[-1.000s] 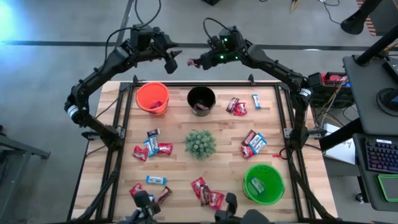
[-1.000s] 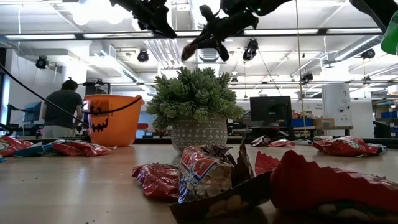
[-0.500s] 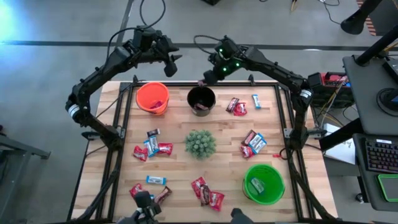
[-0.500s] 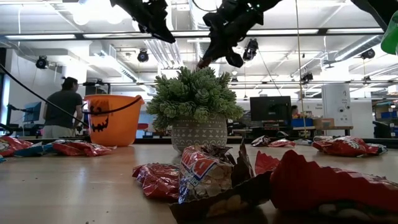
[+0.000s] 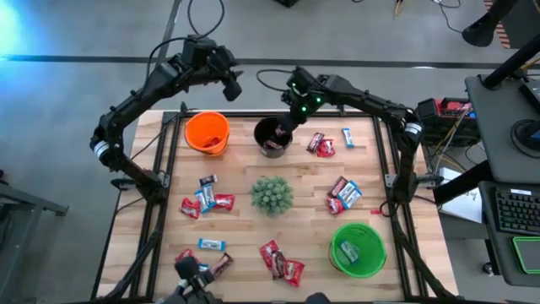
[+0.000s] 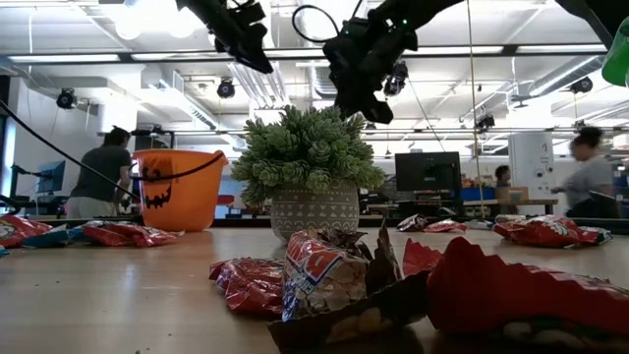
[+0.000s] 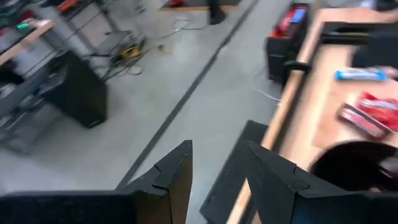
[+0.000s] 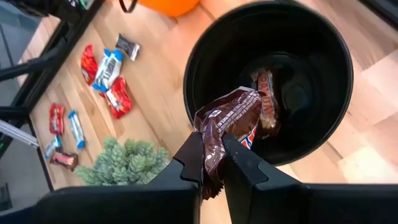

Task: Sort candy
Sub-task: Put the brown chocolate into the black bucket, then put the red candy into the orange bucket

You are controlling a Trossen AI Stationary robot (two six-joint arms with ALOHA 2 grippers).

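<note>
right gripper (image 8: pixel 211 163) pinched tight on a dark brown wrapped candy (image 8: pixel 227 121), hanging over the opening of the black bucket (image 5: pixel 273 135) at upper centre of the high view. Wrapper tip sits well inside the rim, over the opening, so letting go here looks safe. One brown candy (image 8: pixel 266 99) already inside. Left gripper (image 5: pixel 234 85) parked partly open and empty, upper left, off the table's back edge. Orange bucket (image 5: pixel 207 132) just left, red candies (image 5: pixel 320 144) just right; room above is free
</note>
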